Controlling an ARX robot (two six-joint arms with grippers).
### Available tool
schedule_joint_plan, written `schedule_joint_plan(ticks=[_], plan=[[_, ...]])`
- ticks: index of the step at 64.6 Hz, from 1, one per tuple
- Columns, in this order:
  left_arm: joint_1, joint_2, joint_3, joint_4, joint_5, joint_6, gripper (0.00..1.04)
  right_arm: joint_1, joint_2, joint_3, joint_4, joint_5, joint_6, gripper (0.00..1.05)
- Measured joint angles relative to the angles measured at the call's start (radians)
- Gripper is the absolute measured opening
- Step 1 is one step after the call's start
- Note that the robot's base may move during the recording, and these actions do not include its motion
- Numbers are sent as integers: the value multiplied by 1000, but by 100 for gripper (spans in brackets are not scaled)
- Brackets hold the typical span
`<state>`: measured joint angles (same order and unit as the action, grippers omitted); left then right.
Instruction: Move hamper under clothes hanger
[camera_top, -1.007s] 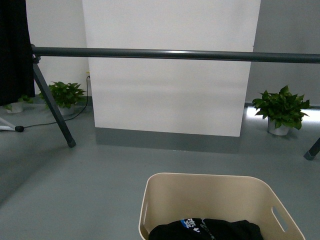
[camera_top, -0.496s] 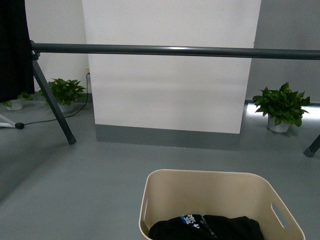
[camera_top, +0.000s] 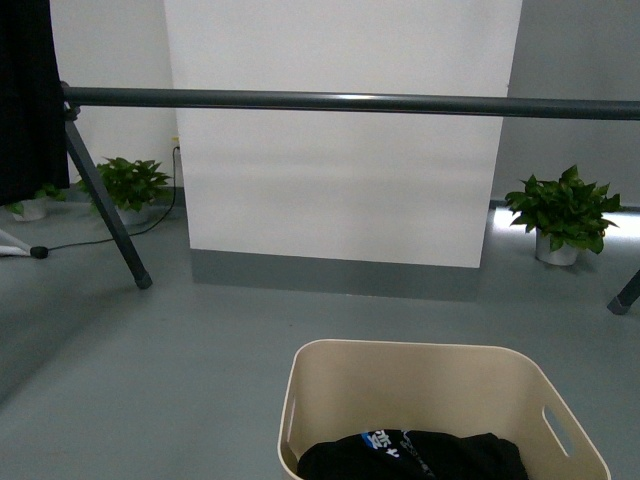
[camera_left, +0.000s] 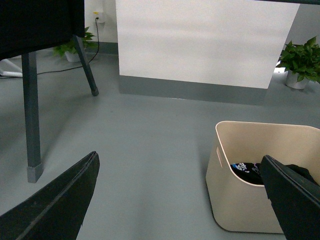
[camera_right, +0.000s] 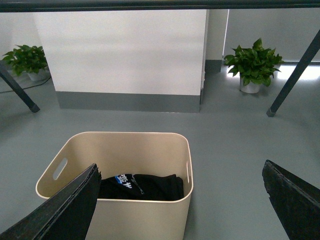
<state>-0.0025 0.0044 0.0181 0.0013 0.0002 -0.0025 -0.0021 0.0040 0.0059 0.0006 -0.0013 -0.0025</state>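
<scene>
The beige hamper (camera_top: 420, 385) stands on the grey floor at the bottom of the front view, with dark clothes (camera_top: 410, 455) inside. It also shows as the hamper (camera_left: 240, 210) in the left wrist view and the hamper (camera_right: 150, 150) in the right wrist view. The clothes hanger's bar (camera_top: 340, 101) runs across above and beyond it, on a slanted leg (camera_top: 105, 215). My left gripper (camera_left: 182, 197) is open over bare floor beside the hamper. My right gripper (camera_right: 182, 200) is open, its jaws short of the hamper's side wall. Neither arm shows in the front view.
A white wall panel (camera_top: 340, 140) with a grey base stands behind the rack. Potted plants sit at the left (camera_top: 130, 190) and right (camera_top: 562, 215). A dark garment (camera_top: 28, 95) hangs at the rack's left end. A cable (camera_top: 75, 245) lies on the floor.
The view has shifted slightly since earlier: the hamper sits a little higher in frame and the bar a little higher too. Almost nothing differs in the last half second.
</scene>
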Motion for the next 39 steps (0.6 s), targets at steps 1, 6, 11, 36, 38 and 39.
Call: schedule_joint_plan(ticks=[1,6,11,36,38,39], plan=[[0,0,0,0,0,0,98,0,0,0,0,0,0,97],[0,0,0,0,0,0,98,0,0,0,0,0,0,97],[0,0,0,0,0,0,98,0,0,0,0,0,0,97],[0,0,0,0,0,0,98,0,0,0,0,0,0,97],[0,0,0,0,0,0,98,0,0,0,0,0,0,97],[0,0,0,0,0,0,98,0,0,0,0,0,0,97]])
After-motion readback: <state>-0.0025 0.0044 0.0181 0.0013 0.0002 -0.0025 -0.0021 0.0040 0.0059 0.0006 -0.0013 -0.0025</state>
